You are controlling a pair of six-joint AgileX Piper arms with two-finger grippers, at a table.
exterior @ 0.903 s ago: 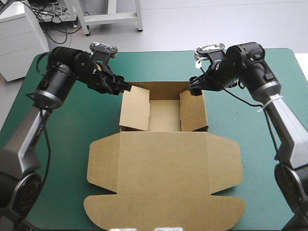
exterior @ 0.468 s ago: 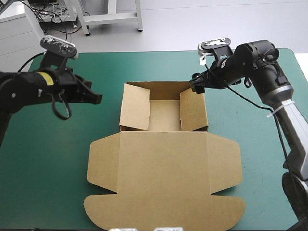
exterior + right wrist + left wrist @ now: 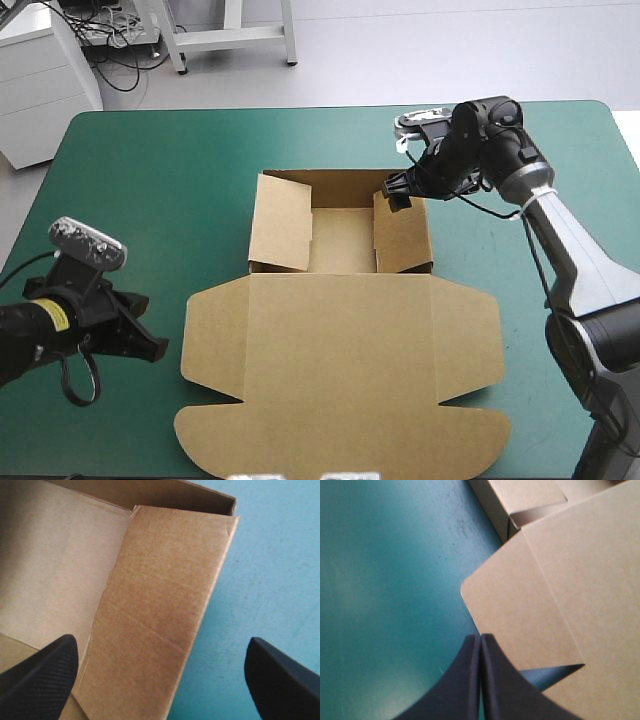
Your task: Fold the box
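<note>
Two tools: left (image 3: 480, 637) pinched, right (image 3: 161, 647) apparently straddling box (image 3: 340, 330).

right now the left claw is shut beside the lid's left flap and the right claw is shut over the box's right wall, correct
No: the right claw is open, not shut, spread wide over the box's right wall, as the right wrist view shows. The left claw is shut beside the lid's left flap.

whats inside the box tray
Only bare brown floor shows in the box, between two side flaps tilted inward. No object in sight; the corners under those flaps are covered.
</note>
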